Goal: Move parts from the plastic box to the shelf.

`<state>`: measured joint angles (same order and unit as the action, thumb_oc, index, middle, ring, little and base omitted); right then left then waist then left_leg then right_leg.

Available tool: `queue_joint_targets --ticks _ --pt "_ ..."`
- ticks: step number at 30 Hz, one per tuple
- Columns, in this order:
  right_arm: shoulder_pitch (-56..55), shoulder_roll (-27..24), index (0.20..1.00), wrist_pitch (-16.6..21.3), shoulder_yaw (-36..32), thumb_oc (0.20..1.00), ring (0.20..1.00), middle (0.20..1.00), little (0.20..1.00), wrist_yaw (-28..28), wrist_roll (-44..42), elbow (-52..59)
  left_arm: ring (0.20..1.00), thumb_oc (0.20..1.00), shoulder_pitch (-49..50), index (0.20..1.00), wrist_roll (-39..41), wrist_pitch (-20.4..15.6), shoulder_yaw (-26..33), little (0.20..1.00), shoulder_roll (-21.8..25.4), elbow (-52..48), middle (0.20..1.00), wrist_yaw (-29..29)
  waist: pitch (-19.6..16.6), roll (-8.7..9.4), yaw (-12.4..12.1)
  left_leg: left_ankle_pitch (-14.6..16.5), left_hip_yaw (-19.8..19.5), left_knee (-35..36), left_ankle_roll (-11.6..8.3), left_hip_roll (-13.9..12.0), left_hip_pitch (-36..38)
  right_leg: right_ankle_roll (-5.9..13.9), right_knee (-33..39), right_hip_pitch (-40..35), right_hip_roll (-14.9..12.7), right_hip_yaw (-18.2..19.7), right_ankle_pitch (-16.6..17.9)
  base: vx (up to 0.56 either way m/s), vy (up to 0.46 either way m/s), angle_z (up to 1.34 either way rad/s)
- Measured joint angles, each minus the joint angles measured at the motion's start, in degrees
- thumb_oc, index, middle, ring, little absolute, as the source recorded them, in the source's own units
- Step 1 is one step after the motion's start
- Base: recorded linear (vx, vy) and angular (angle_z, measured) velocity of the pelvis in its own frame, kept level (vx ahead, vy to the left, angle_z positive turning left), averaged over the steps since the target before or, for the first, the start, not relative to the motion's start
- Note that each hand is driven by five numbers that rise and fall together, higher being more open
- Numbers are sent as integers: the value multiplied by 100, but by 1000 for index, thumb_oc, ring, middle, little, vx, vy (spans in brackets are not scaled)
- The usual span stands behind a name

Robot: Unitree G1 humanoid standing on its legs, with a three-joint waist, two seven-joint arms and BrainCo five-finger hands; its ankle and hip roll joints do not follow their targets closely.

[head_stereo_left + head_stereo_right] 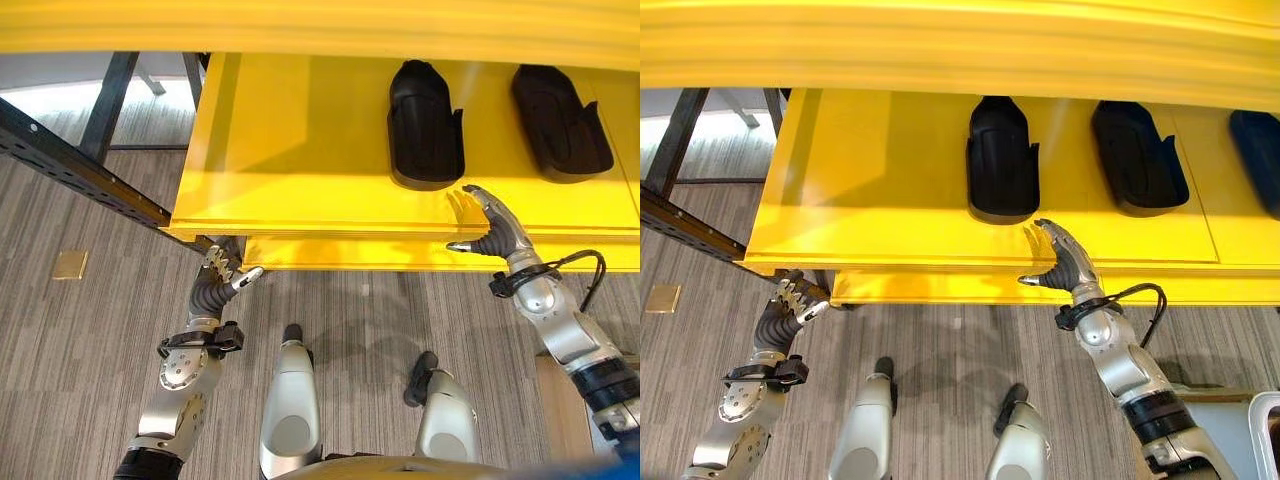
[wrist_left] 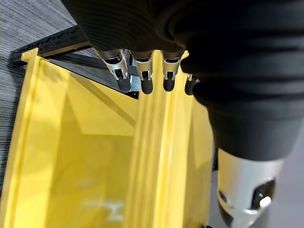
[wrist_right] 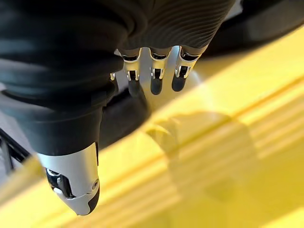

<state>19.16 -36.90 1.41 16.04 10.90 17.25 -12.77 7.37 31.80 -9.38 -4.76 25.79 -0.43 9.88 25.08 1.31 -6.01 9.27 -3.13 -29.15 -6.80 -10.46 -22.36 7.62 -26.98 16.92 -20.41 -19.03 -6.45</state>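
Two black moulded parts [image 1: 425, 125] [image 1: 558, 120] lie side by side on the yellow shelf [image 1: 290, 150]; a third dark part [image 1: 1258, 145] shows at the shelf's right end in the right eye view. My right hand [image 1: 497, 230] hovers over the shelf's front edge, just in front of the nearer part, fingers straight and holding nothing. My left hand [image 1: 222, 272] hangs below the shelf's left front corner, fingers relaxed and empty. In the left wrist view its fingertips [image 2: 144, 85] point along the yellow shelf edge [image 2: 161, 156].
A dark metal frame beam [image 1: 70, 170] runs diagonally under the shelf's left side. An upper yellow shelf [image 1: 320, 25] overhangs at the top. A small tan square [image 1: 70, 264] lies on the grey striped floor. A pale box edge [image 1: 1262, 430] shows at the lower right.
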Motion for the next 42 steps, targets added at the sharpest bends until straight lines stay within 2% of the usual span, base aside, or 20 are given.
queue_joint_targets --ticks 9,19,36,42 --pt "378 224 1000 -146 107 1000 1000 1000 1000 31 -3 -273 1000 1000 -95 1000 3 -1 9 1000 2 13 1000 25 97 -31 -108 4 -17 -8 7 55 -34 13 5 9 -44 -15 7 0 0 0" --pt "789 282 1000 -231 284 1000 1000 1000 1000 71 90 -451 1000 1000 -112 1000 6 -1 1 1000 -17 20 1000 56 186 -31 -106 20 -28 -55 35 55 -98 9 -8 63 -44 -10 5 0 0 0" --pt "820 328 1000 -284 272 1000 1000 1000 1000 182 227 -420 1000 1000 -193 1000 6 -2 6 1000 -45 21 1000 176 190 -18 -52 54 -27 -201 74 64 -267 9 -11 171 -51 9 55 0 0 0" --pt "471 385 1000 -266 241 1000 1000 1000 1000 48 218 83 1000 1000 -187 1000 2 -4 30 1000 -46 21 1000 189 193 -8 10 58 -26 -205 75 62 -264 12 -8 168 -44 16 60 0 0 0"
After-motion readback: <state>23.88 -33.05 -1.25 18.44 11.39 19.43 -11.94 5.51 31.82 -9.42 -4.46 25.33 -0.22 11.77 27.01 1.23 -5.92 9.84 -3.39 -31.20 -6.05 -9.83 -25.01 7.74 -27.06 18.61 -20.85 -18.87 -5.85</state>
